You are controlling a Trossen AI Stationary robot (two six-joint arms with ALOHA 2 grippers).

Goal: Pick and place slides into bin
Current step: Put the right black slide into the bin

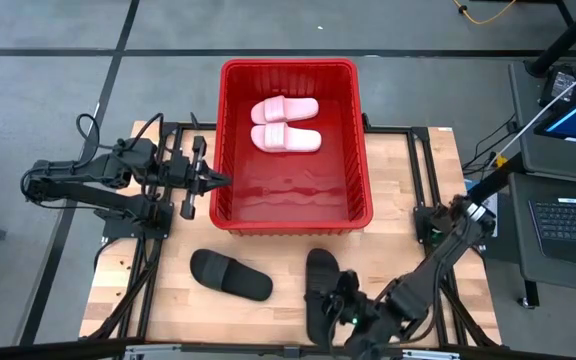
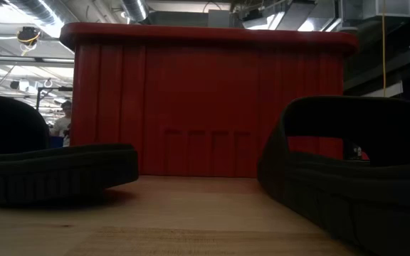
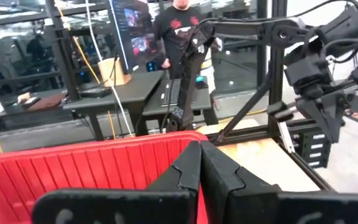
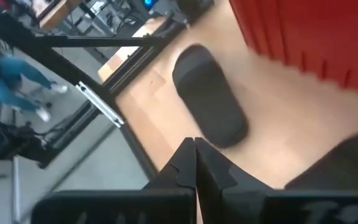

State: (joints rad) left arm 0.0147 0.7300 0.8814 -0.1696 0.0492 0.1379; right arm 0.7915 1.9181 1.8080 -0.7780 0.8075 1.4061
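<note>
Nearest you, at the front edge of the table (image 1: 408,200), lie the two black slides: one (image 1: 230,274) flat toward the left, the other (image 1: 320,290) just beside the right claw (image 1: 340,300), which hovers high above the table. That claw's fingers are pressed together in its wrist view, gripping nothing. The two pink slides (image 1: 285,125) already rest side by side in the far half of the red bin (image 1: 363,160), so you are about halfway through. The left claw (image 1: 218,181) waits at the bin's left wall, fingers likewise together and empty. Expect these slides to be light and rubbery, with a sole that flexes and a wide arched strap (image 2: 354,117) that stands up stiffly enough to hold its shape. I'd judge the strap the best hold: open up, straddle the strap's middle and close on it, since the flat sole gives little to pinch and may bend away. Gripped off-centre the slide will likely swing, so lift high enough to clear the bin's tall rim.
</note>
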